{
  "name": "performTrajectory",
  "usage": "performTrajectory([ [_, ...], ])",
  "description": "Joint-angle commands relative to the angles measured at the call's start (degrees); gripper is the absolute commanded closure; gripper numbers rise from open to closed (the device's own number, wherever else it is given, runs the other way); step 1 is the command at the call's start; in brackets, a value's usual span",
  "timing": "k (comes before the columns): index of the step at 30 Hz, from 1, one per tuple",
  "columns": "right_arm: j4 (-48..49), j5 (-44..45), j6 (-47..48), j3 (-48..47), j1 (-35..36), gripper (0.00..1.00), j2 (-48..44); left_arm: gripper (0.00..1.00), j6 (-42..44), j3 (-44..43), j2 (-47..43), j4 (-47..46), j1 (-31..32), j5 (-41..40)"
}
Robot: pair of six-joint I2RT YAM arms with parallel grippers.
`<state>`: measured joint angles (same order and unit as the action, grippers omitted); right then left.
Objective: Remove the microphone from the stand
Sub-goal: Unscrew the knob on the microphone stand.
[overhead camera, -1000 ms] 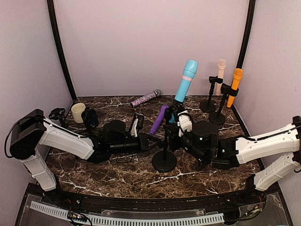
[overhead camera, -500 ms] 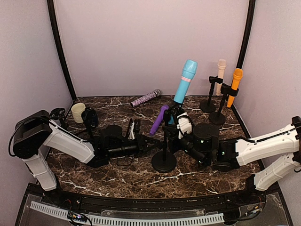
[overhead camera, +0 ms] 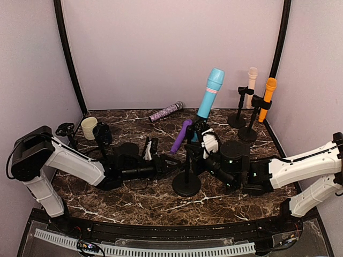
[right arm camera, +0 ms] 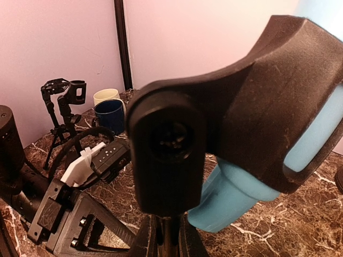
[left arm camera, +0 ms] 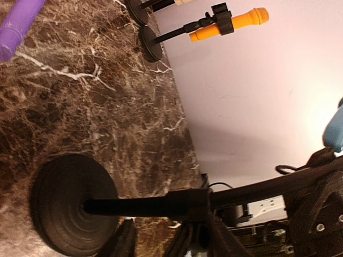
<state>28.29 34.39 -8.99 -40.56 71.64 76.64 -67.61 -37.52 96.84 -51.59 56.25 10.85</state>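
A light-blue microphone (overhead camera: 210, 96) leans in the black clip (right arm camera: 214, 123) of a stand whose round base (overhead camera: 187, 184) rests on the marble table. The same microphone (right arm camera: 252, 187) shows low behind the clip in the right wrist view. My right gripper (overhead camera: 195, 155) is shut on the stand's thin pole just under the clip, its fingers (right arm camera: 151, 241) pinching it. My left gripper (overhead camera: 169, 163) is held above the table left of the pole. It is open, and the pole and base (left arm camera: 72, 206) cross just past its fingers (left arm camera: 122, 241).
A purple microphone (overhead camera: 181, 135) slants just left of the stand. A glittery one (overhead camera: 166, 112) lies at the back. Orange (overhead camera: 266, 99) and cream (overhead camera: 251, 85) microphones stand in holders at the back right. A cream mug (overhead camera: 89, 127), blue mug (overhead camera: 103, 134) and small empty stand (overhead camera: 67, 129) sit far left.
My left gripper was shut and has now parted its jaws, easing slightly left away from the pole. The right gripper and the blue microphone have stayed put.
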Motion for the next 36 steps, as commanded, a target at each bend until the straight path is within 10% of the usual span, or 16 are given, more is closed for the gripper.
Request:
performTrajectory([
  [1,4.9,1.5,-1.1,-1.6,0.3,1.00,-3.0,0.48,14.5,-4.7,-5.8,23.5,-0.9,-4.9],
  [6,4.6,1.6,-1.2,-1.8,0.3,1.00,-2.9,0.40,29.2,-8.9,-14.0,35.0,-1.0,-11.8],
  [17,4.3,1.6,-1.9,-2.2,0.3,1.00,-2.9,0.39,79.0,-5.2,-17.9,26.7,12.6,-21.3],
  [36,3.6,1.2,-1.9,-3.7,0.3,1.00,-2.1,0.39,97.5,-9.8,-5.6,20.7,17.4,-36.1],
])
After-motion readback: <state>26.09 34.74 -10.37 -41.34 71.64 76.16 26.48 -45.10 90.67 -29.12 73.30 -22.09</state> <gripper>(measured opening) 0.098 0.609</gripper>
